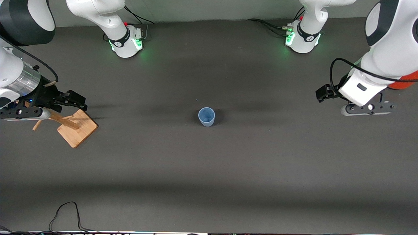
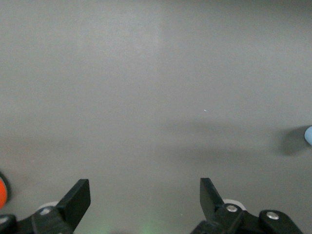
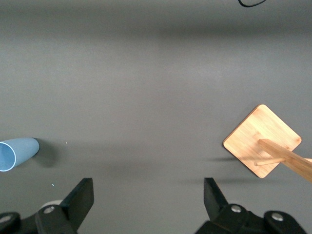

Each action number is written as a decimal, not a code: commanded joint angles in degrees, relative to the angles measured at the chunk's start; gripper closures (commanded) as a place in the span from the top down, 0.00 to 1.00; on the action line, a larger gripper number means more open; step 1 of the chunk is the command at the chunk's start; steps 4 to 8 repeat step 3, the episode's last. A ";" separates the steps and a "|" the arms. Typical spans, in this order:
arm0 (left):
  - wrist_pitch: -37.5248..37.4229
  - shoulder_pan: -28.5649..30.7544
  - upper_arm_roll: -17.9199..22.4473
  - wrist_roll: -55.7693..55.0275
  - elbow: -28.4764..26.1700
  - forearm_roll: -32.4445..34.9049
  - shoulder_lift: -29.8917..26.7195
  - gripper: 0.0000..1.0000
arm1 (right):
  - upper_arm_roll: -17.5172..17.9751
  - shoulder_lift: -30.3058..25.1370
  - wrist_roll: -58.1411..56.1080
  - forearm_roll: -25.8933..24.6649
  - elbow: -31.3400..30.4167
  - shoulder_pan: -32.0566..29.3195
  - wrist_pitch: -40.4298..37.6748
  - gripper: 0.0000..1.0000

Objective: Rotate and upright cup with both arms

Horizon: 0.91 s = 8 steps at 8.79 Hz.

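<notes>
The small light blue cup stands upright with its mouth up on the dark table, midway between the two arms. It shows at the edge of the left wrist view and of the right wrist view. My left gripper hangs above the table at the left arm's end, well away from the cup, open and empty. My right gripper hangs at the right arm's end, over the table beside a wooden stand, open and empty.
A wooden stand with a slanted peg on a square base sits at the right arm's end. A red-orange can is mostly hidden by the left arm. A black cable lies at the table edge nearest the front camera.
</notes>
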 commanded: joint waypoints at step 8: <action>10.90 0.04 0.23 -2.43 -16.34 -0.79 -12.12 1.00 | -0.19 0.21 -1.35 0.84 0.94 0.08 0.07 1.00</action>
